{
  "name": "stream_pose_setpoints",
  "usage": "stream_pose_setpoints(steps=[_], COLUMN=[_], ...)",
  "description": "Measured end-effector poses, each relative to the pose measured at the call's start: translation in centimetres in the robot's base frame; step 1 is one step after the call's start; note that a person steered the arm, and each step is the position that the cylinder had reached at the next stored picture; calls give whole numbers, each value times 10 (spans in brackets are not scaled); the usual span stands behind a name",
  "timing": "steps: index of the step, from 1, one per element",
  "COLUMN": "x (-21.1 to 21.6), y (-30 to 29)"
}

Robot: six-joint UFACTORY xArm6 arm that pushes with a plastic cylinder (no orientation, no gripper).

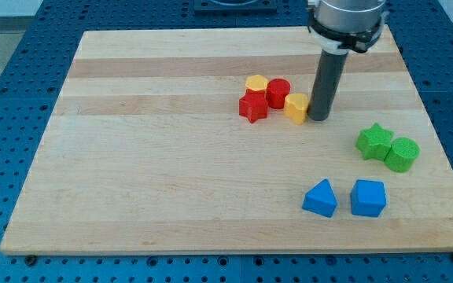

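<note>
My tip has no claw to open or shut, and it sits right beside the yellow block, on that block's right, touching it or almost. That yellow block huddles with a red round block, a red star and another yellow block. Nearer and to the right on the wooden counter sit a green star beside a green round block, then a blue triangle and a blue cube.

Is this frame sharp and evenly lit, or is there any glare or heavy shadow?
Camera view: sharp throughout, even soft light, no glare on the board; only faint shadows under the blocks and beside my tip, which sits against the yellow block.
</note>
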State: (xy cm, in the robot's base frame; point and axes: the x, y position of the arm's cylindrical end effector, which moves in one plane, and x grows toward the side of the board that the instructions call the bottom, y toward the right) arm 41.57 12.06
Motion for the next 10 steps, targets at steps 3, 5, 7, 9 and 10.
stream_pose_setpoints(steps=[3,5,7,9,10], x=[0,2,42,78,80], y=[9,95,139,141,124])
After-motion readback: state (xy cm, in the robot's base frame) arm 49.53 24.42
